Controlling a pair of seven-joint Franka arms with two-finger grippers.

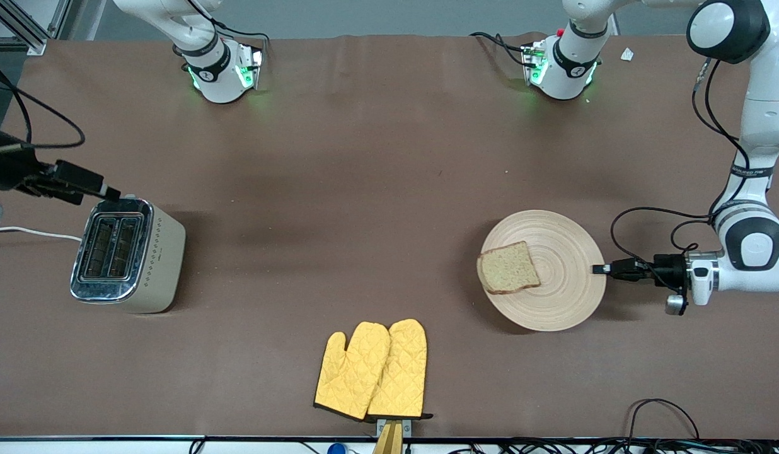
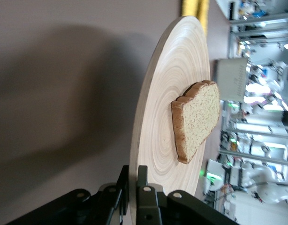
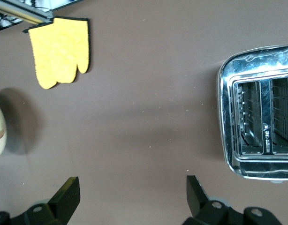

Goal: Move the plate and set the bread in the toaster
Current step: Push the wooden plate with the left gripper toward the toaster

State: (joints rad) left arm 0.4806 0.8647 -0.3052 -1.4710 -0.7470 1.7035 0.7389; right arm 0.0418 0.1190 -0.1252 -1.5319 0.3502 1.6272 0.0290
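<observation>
Left gripper is clamped on the rim of the plate, fingers pinching the edge at the left arm's end of the table. The plate appears lifted clear of the table, judging by its shadow in the left wrist view. The bread lies on the plate, toward the rim away from the gripper and partly overhanging it. The toaster stands well apart, at the right arm's end, both slots empty. Right gripper hangs over the table just beside the toaster, spread wide and holding nothing. Yellow mitts lie between the two, nearer the front camera.

Risks, as judged: the single-edge pinch leaves the plate cantilevered; any tilt or jerk in transit could slide the bread off the rim. A loose grip could let the plate droop or drop
</observation>
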